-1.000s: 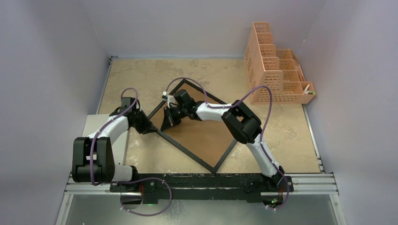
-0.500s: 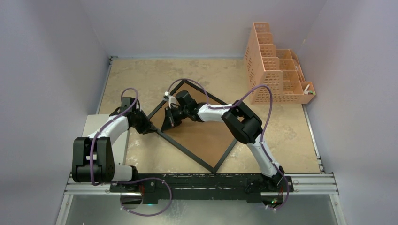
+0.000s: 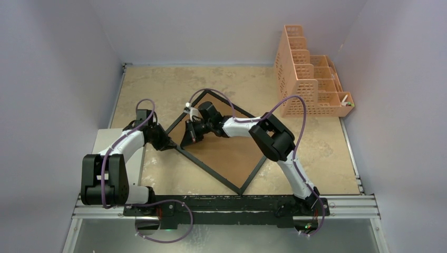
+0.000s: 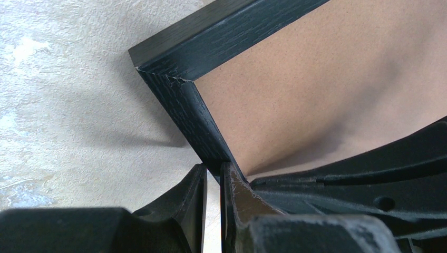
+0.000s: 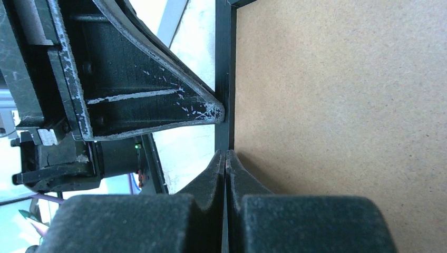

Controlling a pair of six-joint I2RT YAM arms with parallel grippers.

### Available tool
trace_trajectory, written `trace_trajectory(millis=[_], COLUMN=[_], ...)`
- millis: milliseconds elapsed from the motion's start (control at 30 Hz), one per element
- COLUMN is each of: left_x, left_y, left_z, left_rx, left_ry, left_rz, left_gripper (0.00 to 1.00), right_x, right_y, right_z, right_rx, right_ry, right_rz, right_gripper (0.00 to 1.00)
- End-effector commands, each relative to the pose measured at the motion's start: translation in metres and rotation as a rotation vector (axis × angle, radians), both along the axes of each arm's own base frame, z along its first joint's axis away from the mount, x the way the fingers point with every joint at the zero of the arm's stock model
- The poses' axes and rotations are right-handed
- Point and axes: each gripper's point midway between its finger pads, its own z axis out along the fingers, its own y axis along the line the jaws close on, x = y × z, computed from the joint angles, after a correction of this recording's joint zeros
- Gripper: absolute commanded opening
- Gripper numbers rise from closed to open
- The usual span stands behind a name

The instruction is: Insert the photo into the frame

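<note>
On the table [image 3: 327, 153], left end effector [image 4: 212, 171] pinches the frame [image 4: 221, 32]; right end effector [image 5: 225, 158] is closed.

Left arm [image 3: 126, 141] stretched low and forward, left gripper [image 4: 213, 174] narrowly parted, pinching the frame [image 4: 192, 113] rail, right arm [image 3: 274, 139] elbow-bent, reaching leftward, right gripper [image 5: 225, 156] fingertips pressed together.

Two arms [image 3: 126, 141] with white links, black joints, looping purple cables [image 3: 296, 97].
</note>
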Motion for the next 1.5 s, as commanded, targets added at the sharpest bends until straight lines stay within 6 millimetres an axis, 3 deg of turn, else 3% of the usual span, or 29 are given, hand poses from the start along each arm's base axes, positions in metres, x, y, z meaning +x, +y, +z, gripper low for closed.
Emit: trace_trajectory(millis=[0,200,500,1033,1467], left_x=[-0.029,-0.03,-0.029,-0.03,-0.03], left_y=[0.011,0.011,0.011,0.011,0.012], left_z=[-0.034,-0.035,-0.036,-0.036,-0.037], left_rx=[0.08,0.081,0.082,0.082,0.084], left_ry=[0.124,0.127,0.128,0.132,0.135], left_rz=[-0.007,-0.006,-0.004,-0.004,-0.004], left_gripper=[0.07,0.07,0.07,0.07,0.07], right_x=[-0.014,-0.016,-0.007,0.024,0.016], right_y=[0.005,0.004,-0.01,-0.029,-0.044], right_z=[0.033,0.027,-0.017,-0.053,-0.07], right_rx=[0.096,0.085,-0.111,-0.259,-0.305], right_ry=[0.004,0.005,0.026,0.062,0.04], right_rz=[0.069,0.077,-0.007,-0.17,-0.119], right_gripper=[0.0,0.0,0.0,0.0,0.0])
